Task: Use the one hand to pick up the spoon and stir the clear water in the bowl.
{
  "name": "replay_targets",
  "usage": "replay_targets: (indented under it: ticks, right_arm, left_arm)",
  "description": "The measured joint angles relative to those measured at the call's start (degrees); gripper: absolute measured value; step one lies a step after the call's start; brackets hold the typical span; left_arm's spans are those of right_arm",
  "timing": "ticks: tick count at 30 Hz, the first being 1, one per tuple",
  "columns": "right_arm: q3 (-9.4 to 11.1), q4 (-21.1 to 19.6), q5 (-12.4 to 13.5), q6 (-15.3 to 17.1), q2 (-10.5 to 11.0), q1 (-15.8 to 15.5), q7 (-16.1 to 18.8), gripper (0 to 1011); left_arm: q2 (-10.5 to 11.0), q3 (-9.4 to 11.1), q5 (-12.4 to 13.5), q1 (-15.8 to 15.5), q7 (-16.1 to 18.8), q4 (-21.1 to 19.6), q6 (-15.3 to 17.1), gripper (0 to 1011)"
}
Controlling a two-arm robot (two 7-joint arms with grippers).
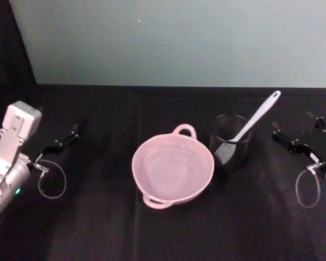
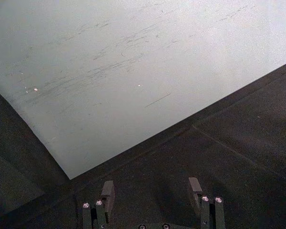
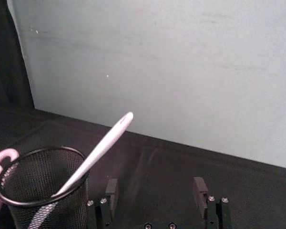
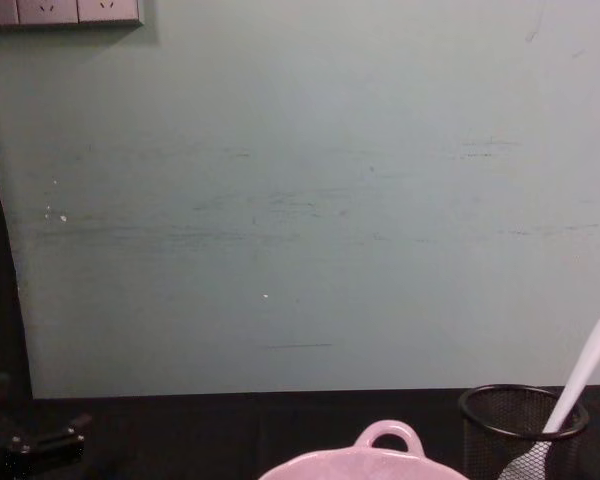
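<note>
The pale pink bowl (image 1: 135,168) sits mid-table holding clear water, and its loop handle shows in the chest view (image 4: 388,434). Just right of it, the white spoon (image 1: 258,117) stands blade-down in a black wire-mesh cup (image 1: 230,145), with its handle leaning up and to the right. In the right wrist view the spoon (image 3: 105,143) rises from the cup (image 3: 38,195) beside my open right gripper (image 3: 155,191). That gripper (image 1: 292,124) hovers over the table right of the cup, apart from it. My left gripper (image 2: 151,193) (image 1: 62,140) is open and holds nothing, far left of the bowl.
A black cloth (image 1: 98,228) covers the table, with a pale green wall (image 1: 179,38) rising behind it. Cable loops (image 1: 51,185) hang by the left wrist and the right wrist (image 1: 307,190). Open cloth lies in front of the bowl.
</note>
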Motion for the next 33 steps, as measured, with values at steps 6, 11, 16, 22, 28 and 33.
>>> replay_targets:
  ticks: [6,11,16,22,28,33]
  right_arm:
    - [-0.85,4.17,-1.02,-0.67,-1.71,1.88,1.22,1002]
    - [-0.96,4.84,-1.29,-0.72,-2.03,2.18,1.39,1003]
    - [-0.95,4.60,-1.23,-0.75,-1.92,2.08,1.37,1003]
    - [-0.93,4.44,-1.14,-0.78,-1.85,2.01,1.34,1003]
    - [-0.89,4.33,-1.07,-0.80,-1.78,1.96,1.31,1003]
    - [-0.86,4.27,-1.05,-0.80,-1.76,1.94,1.29,1003]
  left_arm:
    - [0.00,0.00,0.00,0.00,0.00,0.00,0.00,1011]
    - [0.00,0.00,0.00,0.00,0.00,0.00,0.00,1011]
    - [0.00,0.00,0.00,0.00,0.00,0.00,0.00,1011]
    - [0.00,0.00,0.00,0.00,0.00,0.00,0.00,1011]
    - [0.00,0.00,0.00,0.00,0.00,0.00,0.00,1011]
    - [0.00,0.00,0.00,0.00,0.00,0.00,0.00,1011]
